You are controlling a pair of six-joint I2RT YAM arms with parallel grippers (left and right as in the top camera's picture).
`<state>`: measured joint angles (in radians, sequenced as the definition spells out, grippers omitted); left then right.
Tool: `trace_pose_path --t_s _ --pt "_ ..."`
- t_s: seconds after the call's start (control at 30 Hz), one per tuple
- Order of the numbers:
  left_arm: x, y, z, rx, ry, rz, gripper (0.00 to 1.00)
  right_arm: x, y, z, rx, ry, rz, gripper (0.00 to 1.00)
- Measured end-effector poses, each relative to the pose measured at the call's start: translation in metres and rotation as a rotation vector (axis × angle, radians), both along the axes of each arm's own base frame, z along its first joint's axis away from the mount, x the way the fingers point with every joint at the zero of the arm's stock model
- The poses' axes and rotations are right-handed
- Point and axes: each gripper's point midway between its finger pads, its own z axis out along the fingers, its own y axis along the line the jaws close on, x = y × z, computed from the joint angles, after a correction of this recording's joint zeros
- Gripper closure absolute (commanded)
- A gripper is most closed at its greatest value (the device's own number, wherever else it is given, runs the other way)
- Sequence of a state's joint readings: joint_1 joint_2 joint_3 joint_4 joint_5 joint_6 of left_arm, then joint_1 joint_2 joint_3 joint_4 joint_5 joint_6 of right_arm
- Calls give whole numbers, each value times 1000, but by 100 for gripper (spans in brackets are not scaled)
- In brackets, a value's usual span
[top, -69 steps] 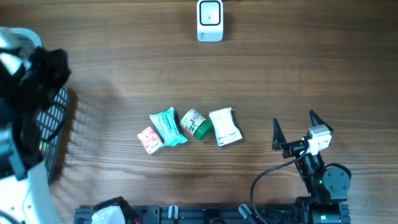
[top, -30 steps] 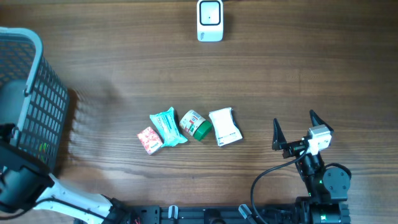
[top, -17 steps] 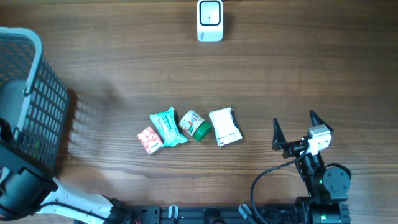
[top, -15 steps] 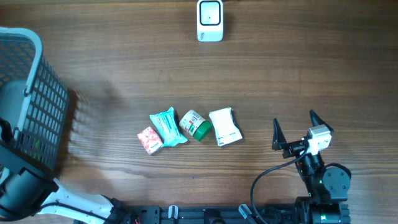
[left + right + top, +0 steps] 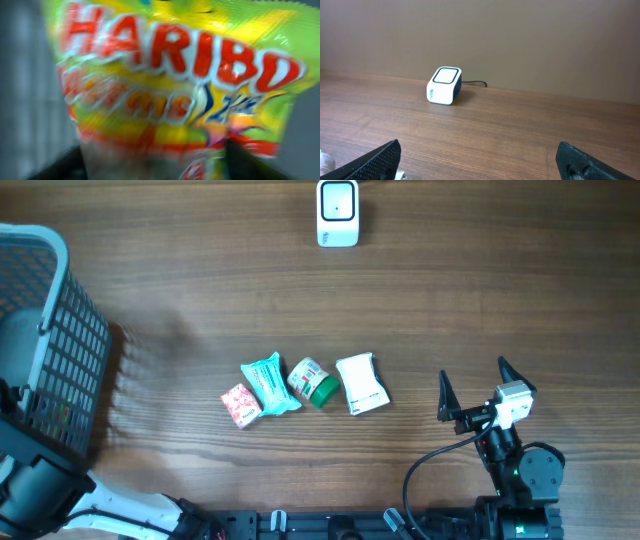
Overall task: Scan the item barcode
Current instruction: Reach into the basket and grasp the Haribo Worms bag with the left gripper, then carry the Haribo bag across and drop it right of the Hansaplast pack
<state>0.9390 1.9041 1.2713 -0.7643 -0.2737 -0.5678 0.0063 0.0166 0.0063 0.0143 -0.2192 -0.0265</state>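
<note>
Haribo sweet bag (image 5: 175, 85) lies in basket (image 5: 70, 350) at table's left edge, blurred.
Left gripper (image 5: 155, 162) straddles bag's lower part; gripping or not, cannot tell.
Right gripper (image 5: 473, 372) spread wide, empty.
Bag likely light, soft, slippery film: pinch flat edge seam.

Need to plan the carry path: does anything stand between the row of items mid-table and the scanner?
Nothing visible does. Only bare table lies between the items, pink packet to white packet, and the scanner at the far edge. The basket stands off to the left, clear of that path.
</note>
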Motion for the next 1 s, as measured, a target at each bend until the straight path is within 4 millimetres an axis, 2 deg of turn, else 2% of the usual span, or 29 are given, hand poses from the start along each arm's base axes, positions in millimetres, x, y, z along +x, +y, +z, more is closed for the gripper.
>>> trace_pose_path --t_s 0.03,0.07,0.2,0.4,0.5,0.57,0.63,0.73,0.77,0.83,0.93,1.0 --pt "9 -3 -2 -24 -38 -35 91 0 0 0 0 0 0 0" --pt "12 -5 -2 -35 -53 -52 96 0 0 0 0 0 0 0" --pt "35 -13 -2 -90 -176 -112 96 0 0 0 0 0 0 0" --pt "40 -24 4 -147 -210 -127 96 0 0 0 0 0 0 0" --pt "44 -30 21 -164 -231 -136 96 0 0 0 0 0 0 0" --pt "54 -22 52 -100 -285 -153 96 0 0 0 0 0 0 0" --pt "63 -12 100 11 -361 -171 96 0 0 0 0 0 0 0" --pt "66 -9 161 145 -469 -160 96 0 0 0 0 0 0 0" --pt "63 -13 195 215 -521 -161 96 0 0 0 0 0 0 0" --pt "63 -23 222 248 -599 -156 96 0 0 0 0 0 0 0" --pt "74 -34 242 247 -703 -196 96 0 0 0 0 0 0 0" --pt "82 -46 266 260 -797 -245 96 0 0 0 0 0 0 0"
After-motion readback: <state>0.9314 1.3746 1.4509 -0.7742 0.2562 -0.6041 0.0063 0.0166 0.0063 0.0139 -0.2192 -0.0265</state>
